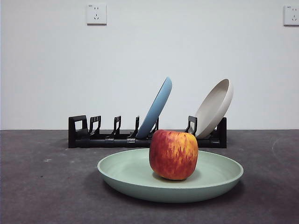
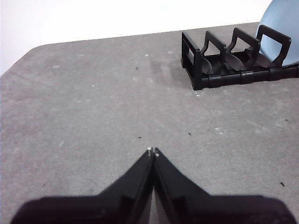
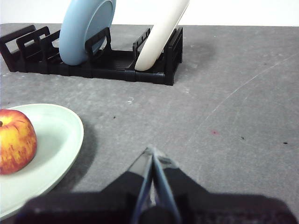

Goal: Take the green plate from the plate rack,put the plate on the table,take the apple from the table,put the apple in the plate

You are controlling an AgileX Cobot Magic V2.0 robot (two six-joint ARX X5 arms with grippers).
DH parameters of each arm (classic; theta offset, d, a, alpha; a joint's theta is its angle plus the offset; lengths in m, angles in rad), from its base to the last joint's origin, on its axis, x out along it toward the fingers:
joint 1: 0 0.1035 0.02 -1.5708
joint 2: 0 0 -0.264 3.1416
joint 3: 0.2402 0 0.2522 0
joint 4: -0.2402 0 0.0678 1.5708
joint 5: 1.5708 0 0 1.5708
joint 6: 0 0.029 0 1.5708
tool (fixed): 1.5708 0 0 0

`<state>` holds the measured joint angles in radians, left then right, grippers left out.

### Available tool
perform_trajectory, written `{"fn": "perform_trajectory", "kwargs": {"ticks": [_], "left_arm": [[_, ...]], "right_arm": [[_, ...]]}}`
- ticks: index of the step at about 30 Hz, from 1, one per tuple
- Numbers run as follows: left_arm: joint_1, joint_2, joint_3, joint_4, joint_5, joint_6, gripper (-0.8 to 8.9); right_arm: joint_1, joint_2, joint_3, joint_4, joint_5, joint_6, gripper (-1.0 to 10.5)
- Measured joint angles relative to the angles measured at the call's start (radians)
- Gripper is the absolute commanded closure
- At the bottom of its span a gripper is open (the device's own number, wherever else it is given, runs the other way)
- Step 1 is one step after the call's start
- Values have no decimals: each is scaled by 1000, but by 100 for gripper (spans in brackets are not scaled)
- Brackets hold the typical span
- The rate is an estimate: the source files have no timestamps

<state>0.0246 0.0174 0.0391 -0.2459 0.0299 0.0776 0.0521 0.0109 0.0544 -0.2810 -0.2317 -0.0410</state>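
The green plate (image 1: 140,179) lies flat on the table (image 1: 37,186) in front of the plate rack (image 1: 112,135). The apple (image 1: 174,154) stands upright in the plate, a little right of its middle. In the right wrist view the plate (image 3: 56,140) and the apple (image 3: 15,140) lie beside my right gripper (image 3: 151,151), which is shut, empty and above bare table. My left gripper (image 2: 153,152) is shut and empty above bare table, apart from the rack's end (image 2: 194,60). Neither arm shows in the front view.
A blue plate (image 1: 156,108) and a beige plate (image 1: 216,106) lean in the rack's slots; both also show in the right wrist view, blue (image 3: 86,28) and beige (image 3: 161,32). A white wall with two sockets stands behind the table.
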Motion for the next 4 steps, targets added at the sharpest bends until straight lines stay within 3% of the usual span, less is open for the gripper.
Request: {"fn": "perform_trajectory", "kwargs": {"ticks": [4], "left_arm": [[0, 0, 0, 0, 0, 0, 816]], "right_arm": [[0, 0, 0, 0, 0, 0, 946]]}}
